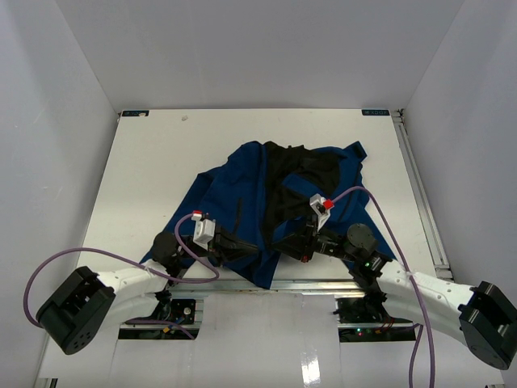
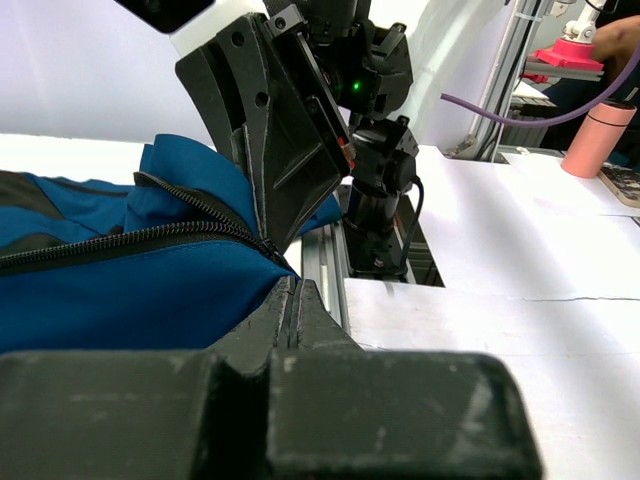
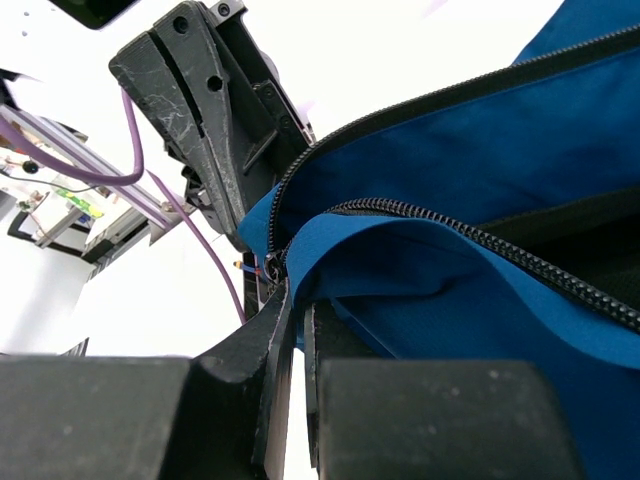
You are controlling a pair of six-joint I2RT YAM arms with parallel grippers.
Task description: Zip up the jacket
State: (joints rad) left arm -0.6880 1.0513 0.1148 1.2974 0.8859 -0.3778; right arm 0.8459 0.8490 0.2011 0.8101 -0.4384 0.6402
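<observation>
The royal-blue jacket [image 1: 242,186] lies open on the white table, its black lining showing in the middle. Both grippers meet at its near hem, where the two zipper tracks [image 2: 150,238] converge. My left gripper [image 1: 252,247] is shut, and its tips [image 2: 289,285] pinch the blue hem edge just below the zipper's lower end. My right gripper [image 1: 281,246] faces it and is shut on the other front edge [image 3: 300,295]. Blue fabric sits between its fingers, right beside the zipper slider [image 3: 268,266]. From there the zipper teeth [image 3: 520,275] run apart towards the collar.
An aluminium rail [image 1: 307,284] runs along the table's near edge under both grippers. Another rail [image 1: 420,194] lines the right side. Purple cables [image 1: 380,218] loop over the arms. A pink bottle [image 2: 590,135] stands off the table, far from the work.
</observation>
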